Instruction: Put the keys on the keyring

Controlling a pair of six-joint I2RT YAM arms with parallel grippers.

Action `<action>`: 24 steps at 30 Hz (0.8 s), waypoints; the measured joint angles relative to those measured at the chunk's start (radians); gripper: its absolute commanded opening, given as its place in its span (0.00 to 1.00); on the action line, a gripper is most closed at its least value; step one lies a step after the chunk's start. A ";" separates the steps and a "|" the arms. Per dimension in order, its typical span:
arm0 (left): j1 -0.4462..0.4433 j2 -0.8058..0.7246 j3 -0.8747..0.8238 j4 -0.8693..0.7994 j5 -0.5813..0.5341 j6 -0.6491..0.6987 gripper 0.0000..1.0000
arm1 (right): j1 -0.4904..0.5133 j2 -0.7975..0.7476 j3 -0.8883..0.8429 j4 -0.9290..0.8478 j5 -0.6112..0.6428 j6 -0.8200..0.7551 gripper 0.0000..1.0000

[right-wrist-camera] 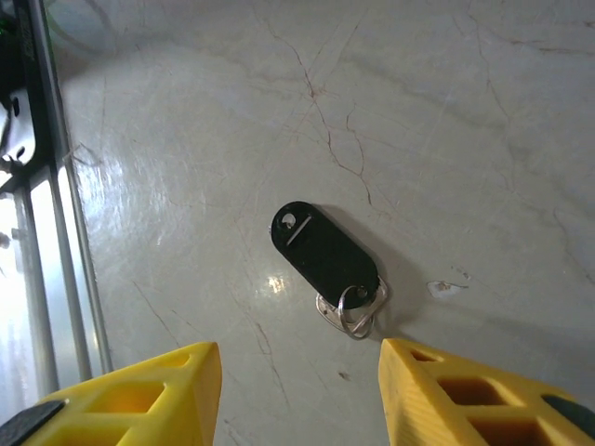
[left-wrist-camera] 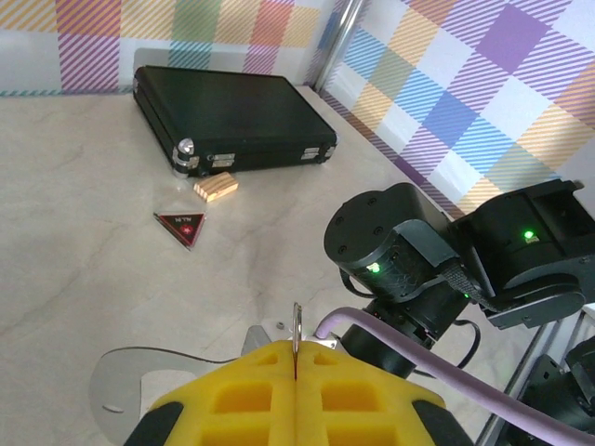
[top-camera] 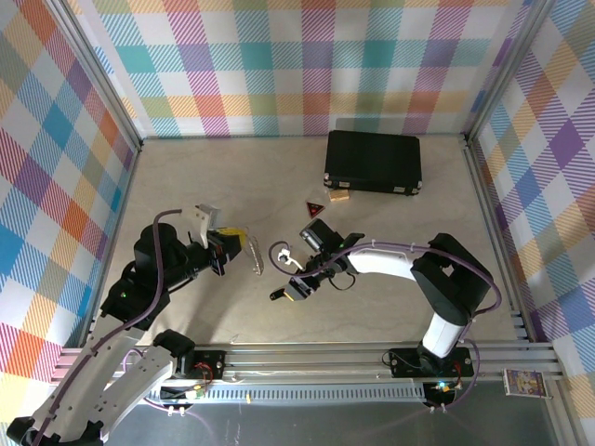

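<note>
Your left gripper (left-wrist-camera: 296,364) is squeezed tight on the keyring (top-camera: 257,255), holding it up on its edge so a key can slide on. Your right gripper (right-wrist-camera: 297,360) is half open with nothing in it, just over the black key (right-wrist-camera: 323,253) that lies flat on the table (right-wrist-camera: 465,111), ready to pick it up.

Black key (right-wrist-camera: 323,253) lying flat, silver keyring (left-wrist-camera: 296,325) gripped

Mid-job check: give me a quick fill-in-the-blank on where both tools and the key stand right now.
1. The left tool is ___ on the thin metal keyring.
2. The right tool hangs ___ over the key, which lies on the table.
3. The tan block lies right by the black ___.
Missing words: shut; open; case.
</note>
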 measured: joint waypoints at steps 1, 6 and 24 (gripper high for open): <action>0.000 -0.003 0.000 -0.002 0.000 0.000 0.00 | 0.001 -0.003 -0.011 0.010 0.001 -0.013 0.53; 0.001 -0.015 0.001 -0.022 0.002 0.000 0.00 | 0.005 -0.011 -0.060 0.051 0.003 -0.071 0.64; 0.001 -0.023 0.010 -0.054 0.001 -0.012 0.00 | 0.024 0.055 -0.060 0.148 0.037 -0.144 0.47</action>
